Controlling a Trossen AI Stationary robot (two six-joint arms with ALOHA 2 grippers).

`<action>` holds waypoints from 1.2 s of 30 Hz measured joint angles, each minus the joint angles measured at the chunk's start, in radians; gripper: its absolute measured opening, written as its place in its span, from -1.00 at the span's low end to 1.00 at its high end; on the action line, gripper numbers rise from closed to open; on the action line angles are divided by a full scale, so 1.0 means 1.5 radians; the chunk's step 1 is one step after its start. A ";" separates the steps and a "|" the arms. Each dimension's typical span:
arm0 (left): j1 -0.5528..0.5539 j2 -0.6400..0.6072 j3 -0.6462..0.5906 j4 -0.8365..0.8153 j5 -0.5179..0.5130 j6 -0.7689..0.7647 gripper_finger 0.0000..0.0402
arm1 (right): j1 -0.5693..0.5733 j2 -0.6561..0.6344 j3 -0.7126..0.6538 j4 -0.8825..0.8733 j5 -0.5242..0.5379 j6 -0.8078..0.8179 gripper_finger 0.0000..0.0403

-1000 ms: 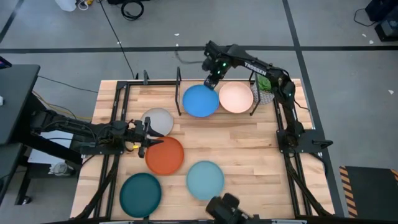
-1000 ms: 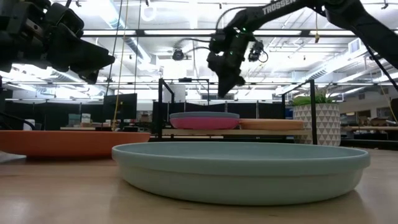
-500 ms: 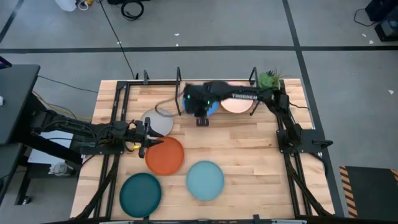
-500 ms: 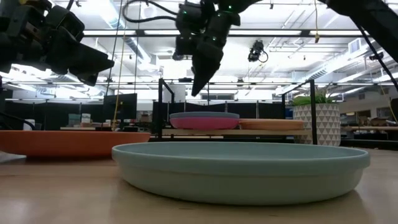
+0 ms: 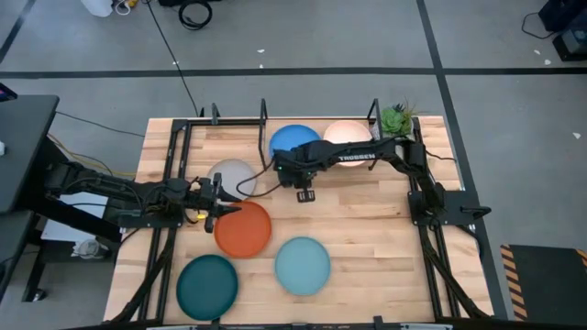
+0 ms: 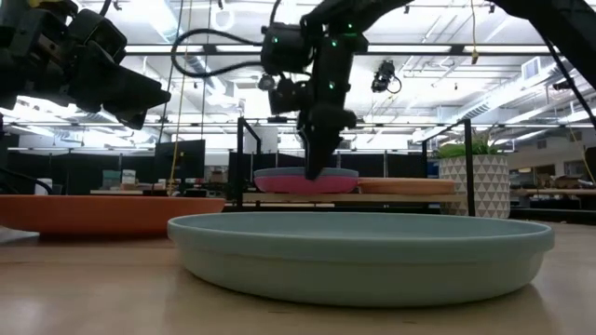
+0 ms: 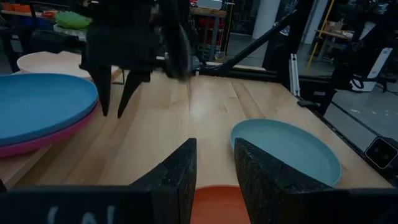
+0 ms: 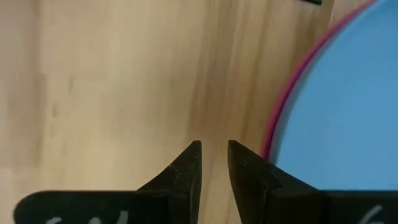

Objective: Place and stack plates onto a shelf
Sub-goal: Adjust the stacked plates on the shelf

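The blue plate lies on a magenta plate on the left half of the shelf. A peach plate sits beside them on the shelf. On the table lie the grey-white plate, orange plate, dark teal plate and light teal plate. My right gripper points down, open, over bare wood just near of the blue plate and touches nothing. My left gripper hovers open above the orange plate's far edge, fingers pointing right.
Black shelf posts stand at the far edge. A potted plant sits at the far right corner by the shelf. Bare wood lies between the shelf and the light teal plate, right of the orange plate.
My right gripper has swung from above the far side of the shelf toward the table's near edge, passing over the blue plate, and has dropped lower in front of the shelf. The plates and my left arm have stayed still.
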 joint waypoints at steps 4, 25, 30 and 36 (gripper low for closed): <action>0.000 0.000 0.000 0.001 0.000 0.000 -0.43 | -0.001 0.000 -0.026 0.013 0.041 0.000 -0.58; 0.000 0.000 0.000 -0.007 -0.001 0.004 -0.43 | -0.010 0.000 -0.023 0.055 0.140 -0.024 -0.58; 0.000 0.000 0.000 -0.008 -0.001 -0.023 -0.43 | -0.023 0.000 -0.023 0.067 0.144 -0.030 -0.58; -0.001 0.000 0.000 -0.020 -0.001 -0.051 -0.43 | -0.028 0.000 -0.022 0.076 0.153 -0.038 -0.58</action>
